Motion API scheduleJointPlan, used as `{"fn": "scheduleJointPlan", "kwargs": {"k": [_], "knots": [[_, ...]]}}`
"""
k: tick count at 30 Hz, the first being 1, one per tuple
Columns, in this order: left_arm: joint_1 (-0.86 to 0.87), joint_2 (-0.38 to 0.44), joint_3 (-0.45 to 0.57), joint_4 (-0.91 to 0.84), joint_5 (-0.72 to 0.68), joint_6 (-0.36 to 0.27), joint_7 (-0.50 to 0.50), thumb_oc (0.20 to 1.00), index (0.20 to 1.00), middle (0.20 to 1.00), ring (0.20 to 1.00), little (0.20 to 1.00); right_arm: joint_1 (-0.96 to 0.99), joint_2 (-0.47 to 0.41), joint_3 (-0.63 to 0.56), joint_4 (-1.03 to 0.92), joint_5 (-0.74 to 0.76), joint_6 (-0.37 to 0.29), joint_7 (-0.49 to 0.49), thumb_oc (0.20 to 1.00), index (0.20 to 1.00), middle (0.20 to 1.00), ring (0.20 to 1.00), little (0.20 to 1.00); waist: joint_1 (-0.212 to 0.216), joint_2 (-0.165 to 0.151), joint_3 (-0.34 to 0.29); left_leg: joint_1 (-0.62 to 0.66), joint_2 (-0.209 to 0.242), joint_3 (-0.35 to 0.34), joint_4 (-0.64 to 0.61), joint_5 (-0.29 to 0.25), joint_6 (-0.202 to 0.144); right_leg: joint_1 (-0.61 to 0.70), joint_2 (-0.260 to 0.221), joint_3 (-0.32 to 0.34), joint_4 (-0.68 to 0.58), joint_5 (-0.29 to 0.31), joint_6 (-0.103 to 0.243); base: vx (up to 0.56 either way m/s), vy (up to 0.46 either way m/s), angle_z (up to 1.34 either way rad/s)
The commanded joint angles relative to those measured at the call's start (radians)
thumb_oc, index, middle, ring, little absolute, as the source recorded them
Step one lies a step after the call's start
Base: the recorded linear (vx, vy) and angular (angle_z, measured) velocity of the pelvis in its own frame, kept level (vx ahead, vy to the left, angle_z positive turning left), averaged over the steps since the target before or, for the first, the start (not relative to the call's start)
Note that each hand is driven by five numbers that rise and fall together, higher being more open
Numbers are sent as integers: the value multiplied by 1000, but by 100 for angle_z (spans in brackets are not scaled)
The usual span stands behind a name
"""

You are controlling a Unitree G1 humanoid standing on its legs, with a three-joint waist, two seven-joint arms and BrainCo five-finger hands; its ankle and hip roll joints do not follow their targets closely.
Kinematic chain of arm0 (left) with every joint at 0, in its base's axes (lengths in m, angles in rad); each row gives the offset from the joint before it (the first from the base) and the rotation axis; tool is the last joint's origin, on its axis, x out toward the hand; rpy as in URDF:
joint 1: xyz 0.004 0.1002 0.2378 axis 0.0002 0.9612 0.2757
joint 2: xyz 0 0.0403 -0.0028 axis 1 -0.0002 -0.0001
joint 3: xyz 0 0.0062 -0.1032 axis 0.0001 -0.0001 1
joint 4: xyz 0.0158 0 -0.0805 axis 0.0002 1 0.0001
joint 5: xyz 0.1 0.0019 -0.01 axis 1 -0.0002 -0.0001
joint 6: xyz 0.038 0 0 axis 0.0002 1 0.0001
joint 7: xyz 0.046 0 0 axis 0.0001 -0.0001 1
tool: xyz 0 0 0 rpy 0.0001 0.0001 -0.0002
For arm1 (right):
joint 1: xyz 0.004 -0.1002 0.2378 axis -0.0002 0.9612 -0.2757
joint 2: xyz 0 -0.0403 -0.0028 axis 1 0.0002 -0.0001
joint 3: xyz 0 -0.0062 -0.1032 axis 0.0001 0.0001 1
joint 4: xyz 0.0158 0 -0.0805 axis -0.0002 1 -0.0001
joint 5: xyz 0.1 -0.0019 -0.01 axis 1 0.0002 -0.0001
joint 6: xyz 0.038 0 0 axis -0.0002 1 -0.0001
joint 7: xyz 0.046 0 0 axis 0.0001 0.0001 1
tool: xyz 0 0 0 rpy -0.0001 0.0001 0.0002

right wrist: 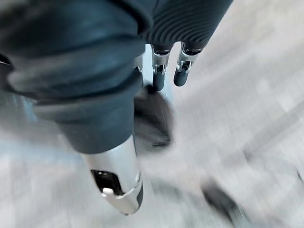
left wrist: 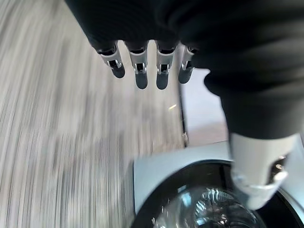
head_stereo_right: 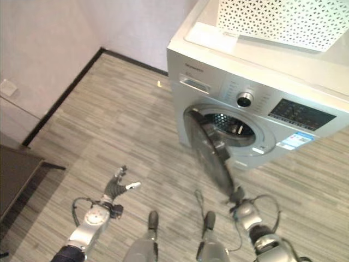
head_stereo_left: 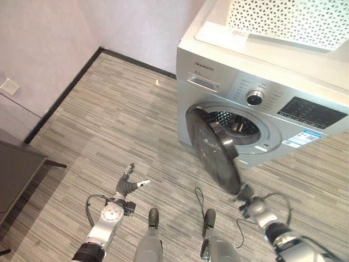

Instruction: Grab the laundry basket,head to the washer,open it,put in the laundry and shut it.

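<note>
The silver front-loading washer (head_stereo_left: pixel 262 71) stands at the upper right with its round dark door (head_stereo_left: pixel 212 150) swung wide open toward me. The drum (head_stereo_left: pixel 234 123) shows its perforated metal wall through the opening. A white perforated laundry basket (head_stereo_left: pixel 294 19) sits on top of the washer. My right hand (head_stereo_left: pixel 248 199) is low by the door's bottom edge, fingers (right wrist: pixel 159 78) straight and holding nothing; whether it touches the door I cannot tell. My left hand (head_stereo_left: pixel 128 186) hovers over the floor at lower left, open and well away from the door, its fingers (left wrist: pixel 137 71) straight.
A white flat sheet (head_stereo_left: pixel 221 33) lies on the washer's top next to the basket. A dark low table (head_stereo_left: pixel 13 174) stands at the left edge. Light walls with a black baseboard (head_stereo_left: pixel 60 101) and a wall socket (head_stereo_left: pixel 10 86) close off the far left corner. Striped carpet (head_stereo_left: pixel 120 125) lies between.
</note>
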Motion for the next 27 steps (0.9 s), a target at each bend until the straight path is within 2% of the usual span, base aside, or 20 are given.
{"fn": "scheduleJointPlan", "kwargs": {"k": [1,3,4,6,8,11,12,13,14,18,19,20,21,24,25,26,27], "knots": [[-60,225,13,-151,474,-48,184,1000,1000,1000,1000,1000,-56,15,14,4,-2,-66,-28,1000,1000,1000,1000,1000,40,-56,-4,43,-46,6,5,-114,29,69,-66,11,5,-176,18,14,-34,13],[-62,283,91,-300,527,-61,176,1000,1000,1000,1000,1000,-32,12,2,9,-3,-72,-24,1000,1000,1000,1000,1000,47,-59,-12,51,-46,5,5,-119,28,81,-67,6,5,-177,19,10,-35,8],[-64,290,145,-398,513,-84,160,1000,1000,1000,1000,1000,-21,13,-7,23,-3,-66,-18,1000,1000,1000,1000,1000,48,-61,-21,57,-46,4,5,-121,27,89,-67,3,5,-179,20,3,-25,16],[-77,289,181,-498,496,-115,142,1000,1000,1000,1000,1000,-16,23,-3,45,-5,-59,1,1000,1000,1000,1000,1000,44,-66,-33,63,-45,4,5,-119,27,96,-69,1,5,-179,19,10,-20,22],[-203,269,144,-568,444,-139,112,1000,1000,1000,1000,1000,4,33,2,55,16,-58,42,1000,1000,1000,1000,1000,33,-70,-53,73,-46,6,5,-121,23,109,-70,-4,5,-180,20,14,-22,10],[-281,237,109,-625,384,-157,81,1000,1000,1000,1000,1000,14,35,-6,58,26,-53,48,1000,1000,1000,1000,1000,24,-68,-63,70,-49,5,5,-118,19,109,-75,-15,5,-178,22,-1,0,1],[-352,199,57,-657,285,-174,38,1000,1000,1000,1000,1000,20,36,-14,74,31,-50,50,1000,1000,1000,1000,1000,15,-65,-69,68,-53,5,5,-118,18,110,-77,-21,5,-177,25,-7,11,4],[-356,198,55,-656,281,-174,36,1000,1000,1000,1000,1000,20,36,-16,74,31,-50,50,1000,1000,1000,1000,1000,17,-64,-69,66,-53,4,5,-118,18,110,-77,-22,5,-177,25,25,14,4],[-391,175,26,-673,184,-186,1,1000,1000,1000,1000,1000,27,39,-17,79,33,-48,52,1000,1000,1000,1000,1000,9,-61,-76,71,-52,6,5,-124,17,115,-77,-23,5,-181,26,15,19,5],[-545,45,-82,-629,-107,-161,-79,1000,1000,1000,1000,1000,41,37,-33,130,39,-28,60,1000,1000,1000,1000,1000,-12,-53,-88,67,-61,1,5,-117,23,115,-83,-29,5,-174,27,15,11,2],[-570,-19,-121,-593,-251,-151,-104,1000,1000,1000,1000,1000,43,34,-41,144,43,-19,59,1000,1000,1000,1000,1000,-19,-47,-86,73,-63,-2,5,-121,23,121,-83,-31,5,-177,27,9,16,10],[-574,-21,-122,-590,-253,-152,-105,1000,1000,1000,1000,1000,43,33,-43,144,43,-19,59,1000,1000,1000,1000,1000,-19,-47,-86,70,-64,-3,5,-117,24,118,-84,-32,5,-174,27,17,30,22],[-644,-100,-192,-527,-430,-122,-146,1000,1000,1000,1000,1000,40,32,-50,173,53,-10,65,1000,1000,1000,1000,1000,-31,-40,-89,69,-68,-6,5,-116,27,120,-86,-35,5,-172,28,6,28,17],[-722,-174,-299,-449,-579,-73,-192,1000,1000,1000,1000,1000,38,25,-52,188,58,-6,73,1000,1000,1000,1000,1000,-55,-33,-91,69,-71,-5,5,-116,31,116,-89,-32,5,-168,32,15,30,7],[-725,-176,-301,-444,-580,-75,-193,1000,1000,1000,1000,1000,38,24,-54,188,58,-6,73,1000,1000,1000,1000,1000,-53,-33,-91,69,-71,-5,5,-116,31,116,-89,-32,5,-168,32,6,42,-3],[-762,-232,-386,-316,-625,-22,-208,1000,1000,1000,1000,1000,45,16,-52,196,59,-1,81,1000,1000,1000,1000,1000,-73,-35,-90,72,-70,1,5,-117,35,114,-88,-22,5,-167,34,6,26,-5],[-764,-234,-387,-314,-625,-23,-208,1000,1000,1000,1000,1000,45,16,-53,196,59,-1,81,1000,1000,1000,1000,1000,-72,-35,-89,72,-70,1,5,-118,35,114,-88,-21,5,-167,34,7,29,-6]]}}
